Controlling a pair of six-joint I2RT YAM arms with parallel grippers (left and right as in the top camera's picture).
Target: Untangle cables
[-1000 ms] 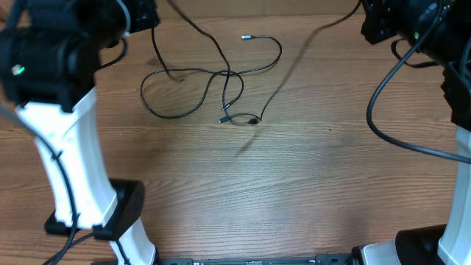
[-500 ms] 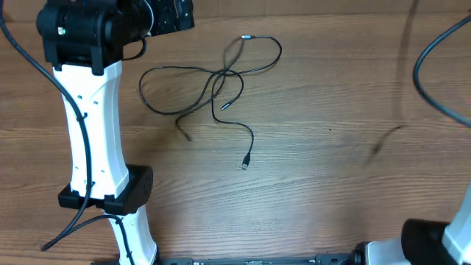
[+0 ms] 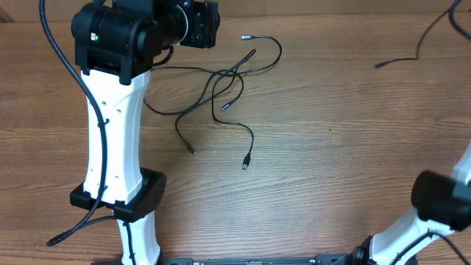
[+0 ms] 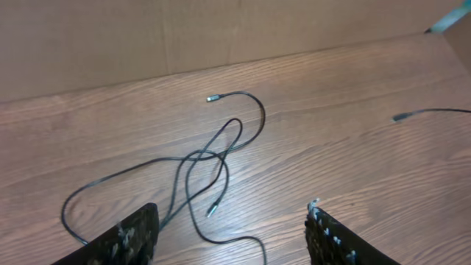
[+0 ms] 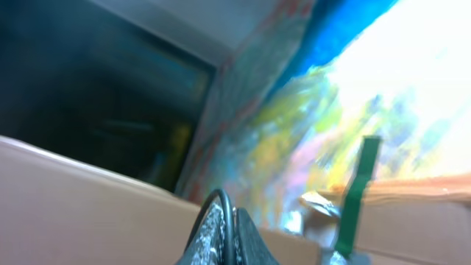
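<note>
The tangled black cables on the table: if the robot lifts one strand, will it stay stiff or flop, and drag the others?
Probably floppy: the cables lie in loose curves and loops flat on the table. Likely light, being so thin. Strands cross in the middle, so lifting one would probably tug the rest along.

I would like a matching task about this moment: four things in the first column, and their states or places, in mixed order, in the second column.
Column one:
1. left gripper
2. right gripper
3. tangled cables
4. separate cable

Column two:
A. hangs from the right gripper, to the right of the loops
B. jaws open
C. crossed loops with several free plug ends
D. jaws shut on a thin black cord

Pairs: 1-B, 2-D, 3-C, 4-A
</note>
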